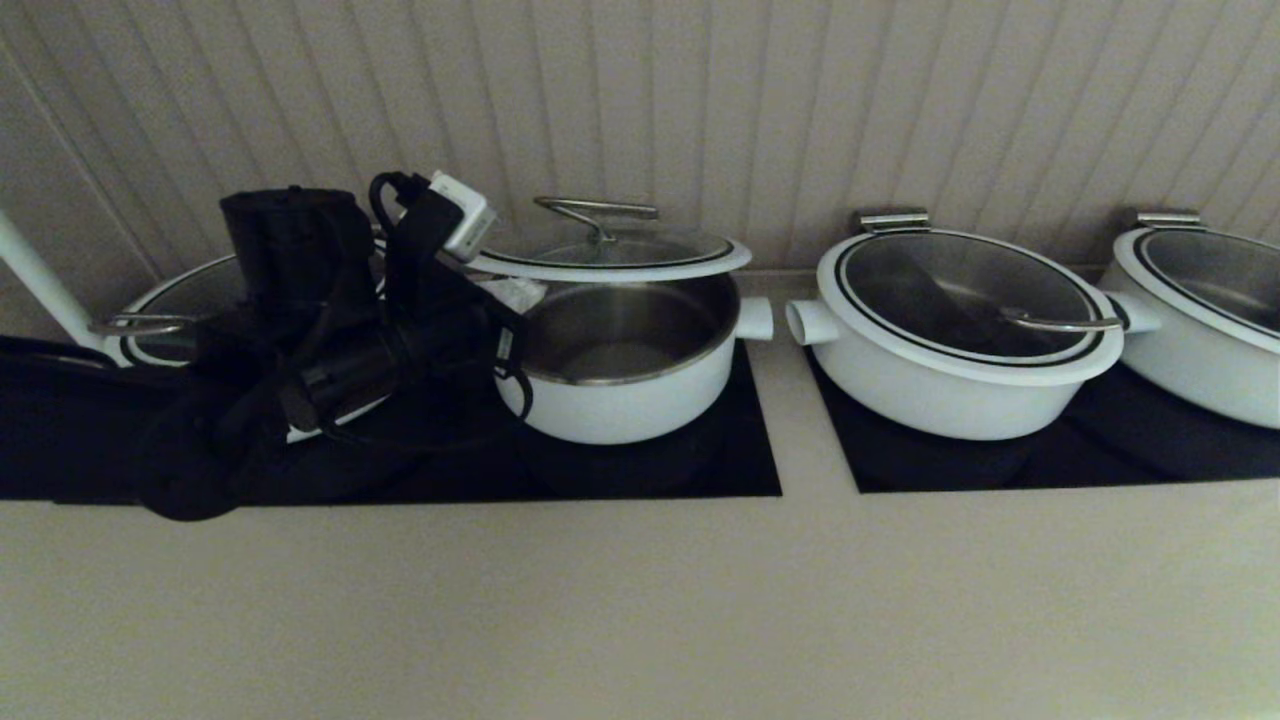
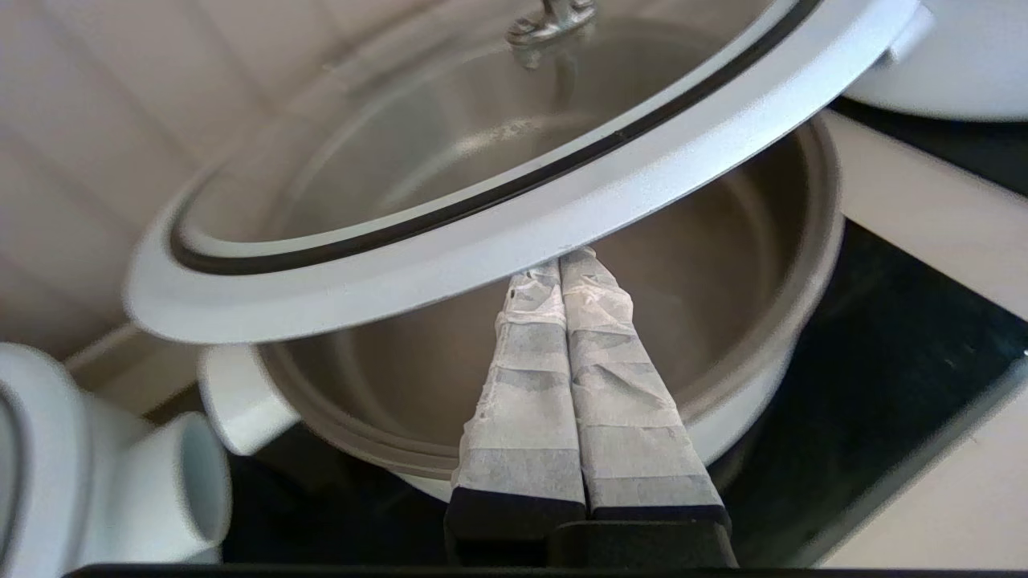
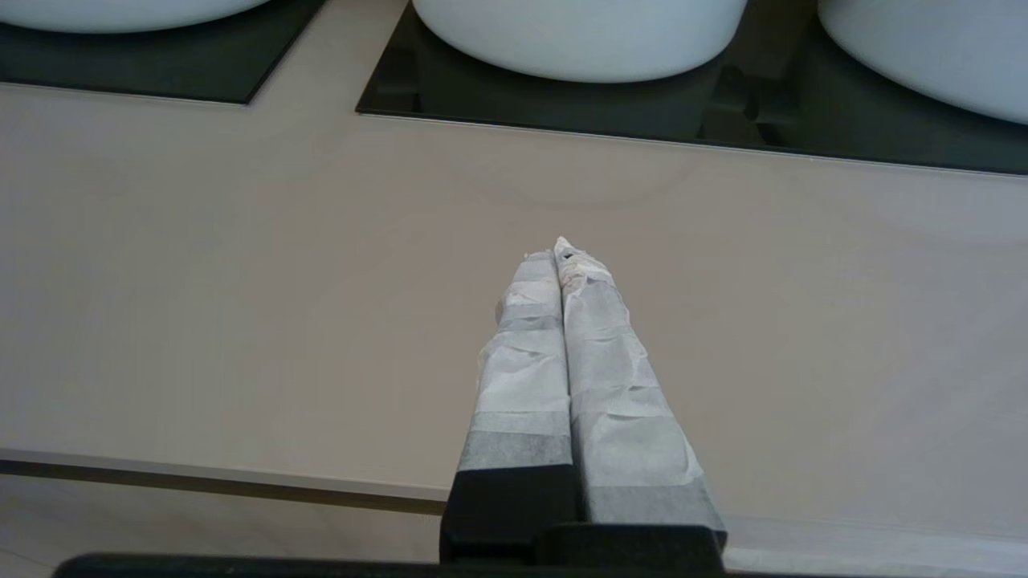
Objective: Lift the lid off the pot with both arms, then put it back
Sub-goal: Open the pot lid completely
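The lid (image 1: pixel 610 255), glass with a broad white rim and a steel loop handle (image 1: pixel 597 212), is raised off the pot (image 1: pixel 625 400), whose steel bowl is open. In the left wrist view the lid's rim (image 2: pixel 450 241) sits right over my left gripper (image 2: pixel 560 269). That gripper is shut, its taped fingertips together and touching the underside of the rim, above the pot (image 2: pixel 771 321). I cannot tell whether the lid's far edge touches the pot. My right gripper (image 3: pixel 560 250) is shut and empty over the beige counter, in front of the cooktops and away from the lid. It is out of the head view.
A lidded white pot (image 1: pixel 170 310) stands left of the task pot behind my left arm. Two more lidded pots (image 1: pixel 960 330) (image 1: pixel 1200 310) stand to the right. All sit on black cooktop panels (image 1: pixel 700 470). A ribbed wall is close behind. Beige counter (image 1: pixel 640 600) lies in front.
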Robot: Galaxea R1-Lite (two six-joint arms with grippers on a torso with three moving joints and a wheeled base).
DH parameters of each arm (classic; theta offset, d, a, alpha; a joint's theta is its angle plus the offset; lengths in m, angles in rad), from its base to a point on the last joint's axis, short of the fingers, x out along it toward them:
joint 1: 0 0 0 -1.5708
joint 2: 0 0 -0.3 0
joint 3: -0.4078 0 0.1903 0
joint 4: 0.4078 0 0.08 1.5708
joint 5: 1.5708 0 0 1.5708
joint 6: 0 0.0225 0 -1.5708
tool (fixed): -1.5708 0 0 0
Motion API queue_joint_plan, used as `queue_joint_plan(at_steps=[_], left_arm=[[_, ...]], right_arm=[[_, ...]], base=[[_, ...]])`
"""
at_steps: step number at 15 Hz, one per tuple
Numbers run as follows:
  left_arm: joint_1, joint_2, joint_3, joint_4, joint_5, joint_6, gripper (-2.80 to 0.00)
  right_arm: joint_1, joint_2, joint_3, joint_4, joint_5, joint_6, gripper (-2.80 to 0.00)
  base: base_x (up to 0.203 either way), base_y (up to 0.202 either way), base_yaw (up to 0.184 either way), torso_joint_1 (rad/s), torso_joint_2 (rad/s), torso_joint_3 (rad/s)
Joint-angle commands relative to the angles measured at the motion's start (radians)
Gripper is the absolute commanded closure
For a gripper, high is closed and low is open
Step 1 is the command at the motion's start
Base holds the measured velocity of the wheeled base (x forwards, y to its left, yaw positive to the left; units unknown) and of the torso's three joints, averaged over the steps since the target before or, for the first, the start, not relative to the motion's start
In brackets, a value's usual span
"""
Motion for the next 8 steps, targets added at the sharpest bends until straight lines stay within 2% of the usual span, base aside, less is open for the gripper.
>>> queue_joint_plan(at_steps=[1,8], left_arm=[[0.0,-0.019,-0.005,-0.004,0.0,0.002,0.0],[0.0,-0.002,-0.066,-0.004,0.0,0.0,0.0]], right_arm=[[0.0,0.0,0.0,0.0,0.002,-0.001,0.0],[0.0,0.0,0.0,0.0,0.0,-0.001,0.0]], base=[[0.0,0.0,0.0,0.0,0.0,0.0],[0.0,0.0,0.0,0.0,0.0,0.0]])
